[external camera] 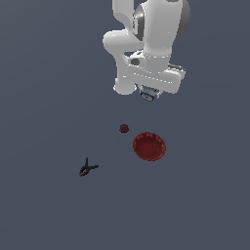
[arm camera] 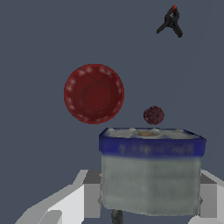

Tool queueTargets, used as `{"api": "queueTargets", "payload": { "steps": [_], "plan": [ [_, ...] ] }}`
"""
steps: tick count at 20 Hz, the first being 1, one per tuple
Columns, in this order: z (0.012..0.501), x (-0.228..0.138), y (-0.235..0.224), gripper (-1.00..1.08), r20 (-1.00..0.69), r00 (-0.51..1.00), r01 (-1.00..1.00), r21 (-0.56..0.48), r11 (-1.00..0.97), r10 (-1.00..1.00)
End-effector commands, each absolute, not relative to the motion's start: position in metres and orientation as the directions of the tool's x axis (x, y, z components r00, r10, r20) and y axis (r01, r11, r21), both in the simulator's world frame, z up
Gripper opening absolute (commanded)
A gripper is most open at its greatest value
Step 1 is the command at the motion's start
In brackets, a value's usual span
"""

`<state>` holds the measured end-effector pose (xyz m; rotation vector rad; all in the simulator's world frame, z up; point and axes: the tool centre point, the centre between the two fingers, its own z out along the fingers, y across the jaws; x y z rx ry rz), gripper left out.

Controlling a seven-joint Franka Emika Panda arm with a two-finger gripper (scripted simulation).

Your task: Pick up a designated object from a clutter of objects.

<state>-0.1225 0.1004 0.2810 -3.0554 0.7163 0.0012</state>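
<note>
My tool point(arm camera: 148, 197) pinches the whitish block point(arm camera: 151, 175) on its flat grey sides, held clear above the worktop point(external camera: 44, 97). I judge it light, rigid, matte, blue-banded near the top. Beyond: glossy round red bowl point(arm camera: 93, 93), knobbly red lump point(arm camera: 153, 115), black clamp point(arm camera: 171, 22)

Plain dark slate-blue floor point(external camera: 44, 73) fills both views; no walls/furniture visible; flat even light, faint shadows.

this is a bare simulated test scene, not a real room. a flat, featureless slate-grey floor point(external camera: 44, 73) fills both views, and the red bowl point(external camera: 149, 146) looks plainly computer-rendered.
</note>
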Motion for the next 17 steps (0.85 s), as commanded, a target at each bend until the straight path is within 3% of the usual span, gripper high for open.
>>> {"api": "queueTargets", "payload": {
  "steps": [1,17],
  "plan": [
    [0.3,-0.127,0.09,-1.0,-0.002,0.896,-0.445,-0.003,-0.896,-0.445],
    [0.357,-0.137,0.06,-1.0,0.0,0.895,-0.445,0.0,-0.895,-0.445]
  ]
}}
